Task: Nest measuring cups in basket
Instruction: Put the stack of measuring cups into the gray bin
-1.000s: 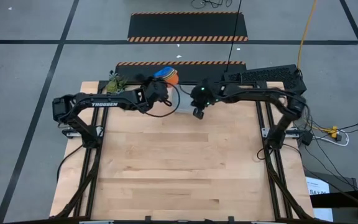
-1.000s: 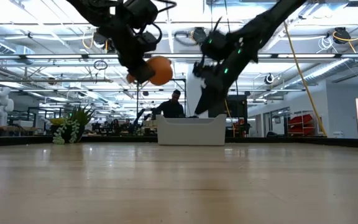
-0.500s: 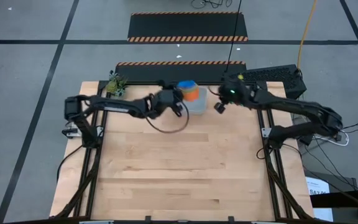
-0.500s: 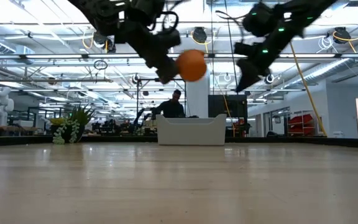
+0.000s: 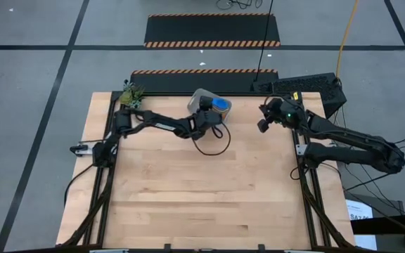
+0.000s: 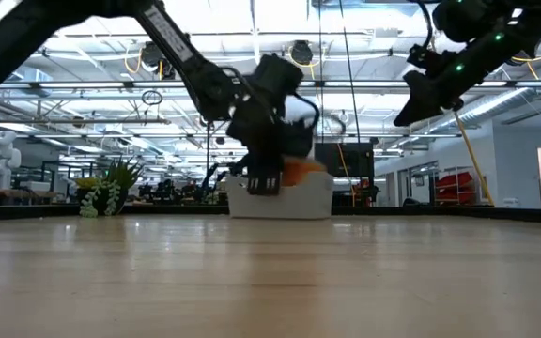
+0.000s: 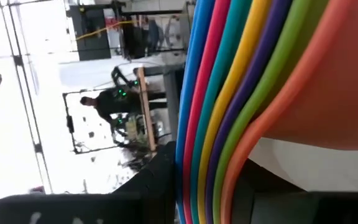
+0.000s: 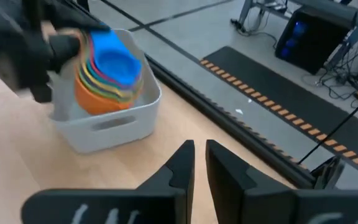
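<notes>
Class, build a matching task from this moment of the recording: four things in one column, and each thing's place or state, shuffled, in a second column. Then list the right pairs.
Things
1. stack of measuring cups
2. basket
3. right pincer
4. small plant

Places or states
A. at the table's far left corner
B. shut, holding nothing, off to the basket's right
C. held by the left pincer, low in the basket
D. stands at the table's far edge

Pairs: 1-C, 2-D, 3-B, 4-A
</notes>
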You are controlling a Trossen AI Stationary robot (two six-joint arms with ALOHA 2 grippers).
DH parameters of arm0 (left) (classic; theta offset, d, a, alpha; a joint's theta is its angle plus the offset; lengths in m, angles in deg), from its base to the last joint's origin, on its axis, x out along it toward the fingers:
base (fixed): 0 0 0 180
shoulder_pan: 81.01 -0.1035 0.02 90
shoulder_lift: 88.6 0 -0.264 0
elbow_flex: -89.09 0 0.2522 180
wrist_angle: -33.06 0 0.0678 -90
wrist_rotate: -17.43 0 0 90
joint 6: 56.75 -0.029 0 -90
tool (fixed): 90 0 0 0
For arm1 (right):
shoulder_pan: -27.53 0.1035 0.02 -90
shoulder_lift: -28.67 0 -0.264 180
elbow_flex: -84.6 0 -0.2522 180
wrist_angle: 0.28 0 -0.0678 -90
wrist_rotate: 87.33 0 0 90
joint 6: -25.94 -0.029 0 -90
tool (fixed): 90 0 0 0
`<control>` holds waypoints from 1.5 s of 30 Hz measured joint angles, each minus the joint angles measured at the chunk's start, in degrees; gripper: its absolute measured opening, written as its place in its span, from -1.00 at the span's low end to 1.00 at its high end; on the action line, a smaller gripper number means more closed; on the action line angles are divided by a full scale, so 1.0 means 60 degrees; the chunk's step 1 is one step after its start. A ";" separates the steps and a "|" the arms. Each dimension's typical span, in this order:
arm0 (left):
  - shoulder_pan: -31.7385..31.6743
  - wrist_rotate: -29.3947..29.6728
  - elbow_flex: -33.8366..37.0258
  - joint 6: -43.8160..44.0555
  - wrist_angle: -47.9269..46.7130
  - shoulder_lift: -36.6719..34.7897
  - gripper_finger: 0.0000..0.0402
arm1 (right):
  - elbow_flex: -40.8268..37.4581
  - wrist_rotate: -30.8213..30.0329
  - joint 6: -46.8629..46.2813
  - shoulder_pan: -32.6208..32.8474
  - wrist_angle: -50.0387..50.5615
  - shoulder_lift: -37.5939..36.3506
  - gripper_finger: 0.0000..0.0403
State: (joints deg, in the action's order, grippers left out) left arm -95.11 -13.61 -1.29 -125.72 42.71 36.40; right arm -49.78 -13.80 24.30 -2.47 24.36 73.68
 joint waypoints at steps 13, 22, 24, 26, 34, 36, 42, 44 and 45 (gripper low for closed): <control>-0.0077 -0.0111 -0.0324 -0.1234 0.0047 0.0300 -0.44 | 0.0000 0.0006 0.0296 -0.0004 -0.0206 -0.0003 -0.83; -0.0250 -0.0511 -0.0324 -0.0638 -0.0879 0.0281 -0.34 | 0.0000 0.0009 0.0310 -0.0002 -0.0206 -0.0003 -0.83; -0.0270 -0.0522 -0.0324 -0.0541 -0.0954 0.0281 -0.33 | 0.0000 0.0010 0.0314 -0.0002 -0.0209 -0.0003 -0.83; -0.0273 -0.0519 -0.0324 -0.0471 -0.0996 0.0281 -0.30 | 0.0000 0.0010 0.0314 -0.0004 -0.0206 -0.0003 -0.83; -0.0291 -0.0646 -0.0320 -0.0145 -0.1356 0.0061 0.10 | 0.0000 0.0014 0.0383 -0.0004 -0.0206 -0.0003 -0.83; -0.0313 -0.0847 -0.0320 0.0182 -0.1662 -0.0104 0.23 | 0.0000 0.0014 0.0387 -0.0004 -0.0207 -0.0003 -0.83; -0.0327 -0.1343 -0.0319 0.0653 -0.2160 -0.0555 0.53 | 0.0000 0.0017 0.0410 -0.0004 -0.0209 -0.0003 -0.83; -0.0326 -0.1715 -0.0316 0.0943 -0.2649 -0.0786 0.59 | 0.0000 0.0017 0.0417 -0.0004 -0.0207 -0.0003 -0.83; -0.0325 -0.1990 -0.0318 0.1175 -0.2875 -0.0889 0.61 | 0.0000 0.0017 0.0420 -0.0004 -0.0209 -0.0003 -0.83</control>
State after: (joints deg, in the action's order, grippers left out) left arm -97.06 -25.55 -3.20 -118.67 25.46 31.07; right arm -49.78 -13.69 26.82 -2.49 23.11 73.66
